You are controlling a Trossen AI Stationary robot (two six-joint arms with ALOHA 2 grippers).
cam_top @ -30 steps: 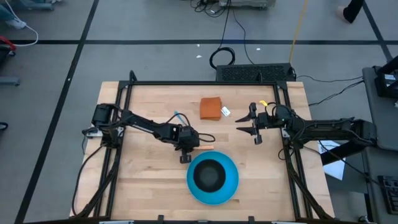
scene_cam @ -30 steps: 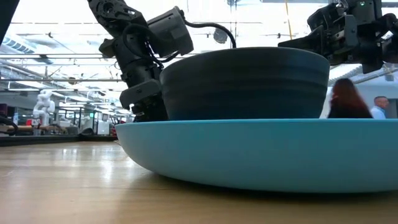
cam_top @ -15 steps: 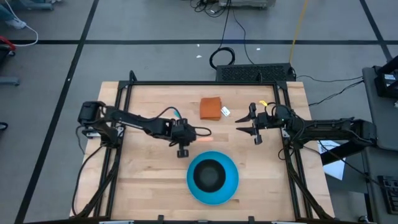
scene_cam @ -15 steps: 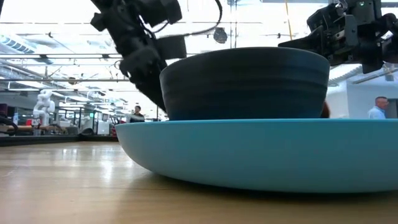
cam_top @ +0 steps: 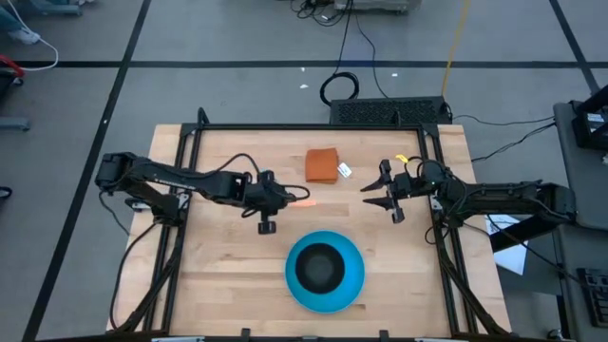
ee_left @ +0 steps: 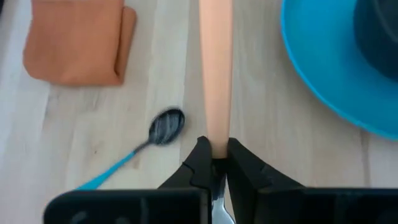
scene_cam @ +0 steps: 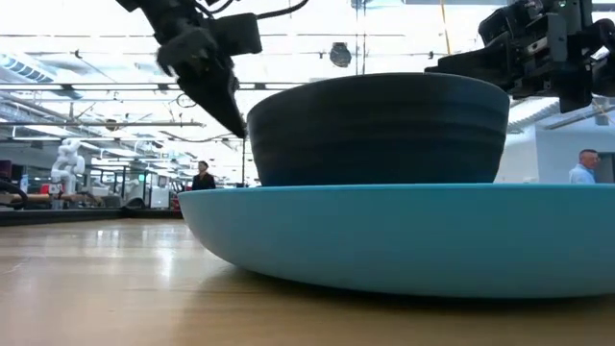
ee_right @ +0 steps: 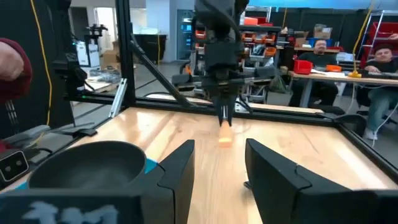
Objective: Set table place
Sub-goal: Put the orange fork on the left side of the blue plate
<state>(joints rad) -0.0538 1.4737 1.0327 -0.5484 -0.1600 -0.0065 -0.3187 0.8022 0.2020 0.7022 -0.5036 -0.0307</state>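
My left gripper (cam_top: 288,198) is shut on the orange-handled fork (cam_top: 302,199), above the table between the orange cloth (cam_top: 322,164) and the blue plate (cam_top: 325,285). The black bowl (cam_top: 320,267) sits in the plate. The blue-handled spoon (ee_left: 163,127) lies flat on the table beside the fork. My right gripper (cam_top: 369,194) hovers open and empty at the right, its fingers pointing toward the table's left. My left gripper pinches the fork between its two fingers, where the orange handle's near end (ee_left: 216,147) meets the metal neck. The fork lies along the fingers: the handle (ee_left: 216,68) sticks out past the fingertips and the metal part (ee_left: 216,206) runs back between them. It appears lifted clear of the table.
The folded orange cloth (ee_left: 78,40) lies toward the far edge. The black frame (cam_top: 313,127) rims the tabletop. In the low view the plate (scene_cam: 404,235) and bowl (scene_cam: 380,130) fill the foreground. People sit in the room beyond the table (ee_right: 379,59).
My left gripper, still shut on the fork, has risen and moved away from the plate toward the far and left edges. The fork has gone with it. My right gripper has kept still.
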